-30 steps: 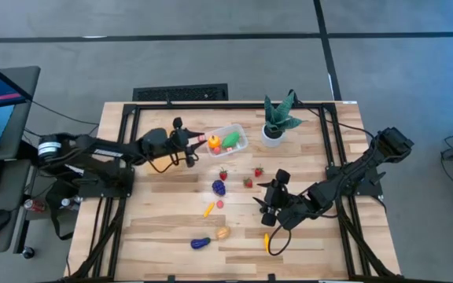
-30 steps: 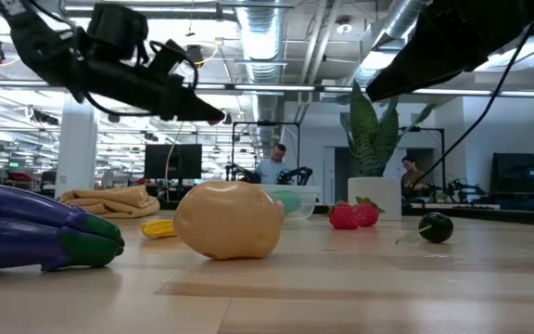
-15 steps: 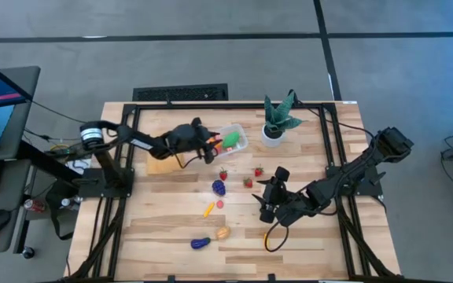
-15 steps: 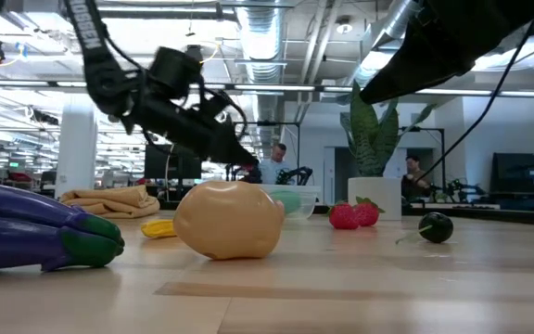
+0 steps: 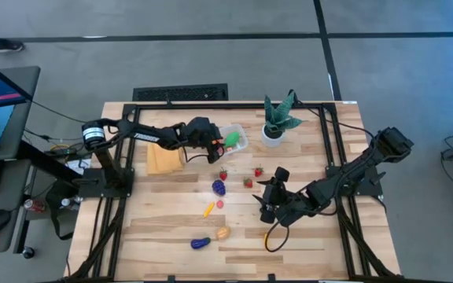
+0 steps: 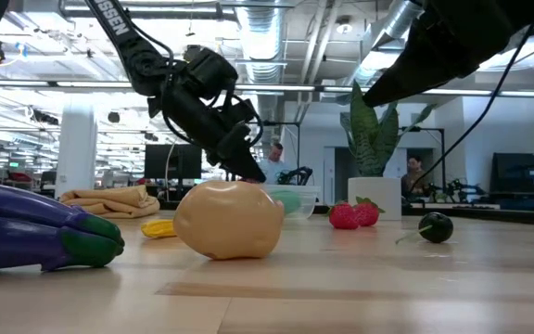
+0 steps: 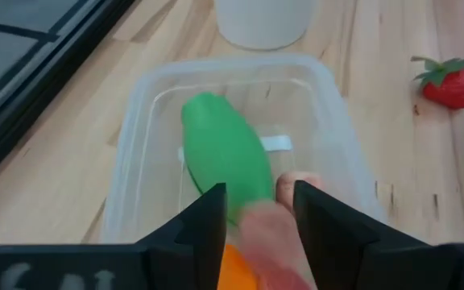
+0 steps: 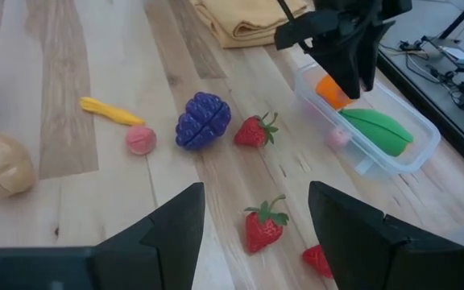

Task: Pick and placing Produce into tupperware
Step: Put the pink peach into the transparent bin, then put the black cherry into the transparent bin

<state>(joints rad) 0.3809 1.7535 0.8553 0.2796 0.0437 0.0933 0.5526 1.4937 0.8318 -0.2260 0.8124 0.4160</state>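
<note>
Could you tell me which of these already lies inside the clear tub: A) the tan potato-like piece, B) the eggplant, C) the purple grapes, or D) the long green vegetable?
D: the left wrist view shows the long green vegetable lying inside the tub; the others are out on the table.

Even, bright overhead light gives soft shadows; ceiling lamps (image 6: pixel 346 26) glare, and near objects blur.

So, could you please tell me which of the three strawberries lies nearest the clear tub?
The strawberry just below the tub, left of the other two.
</note>
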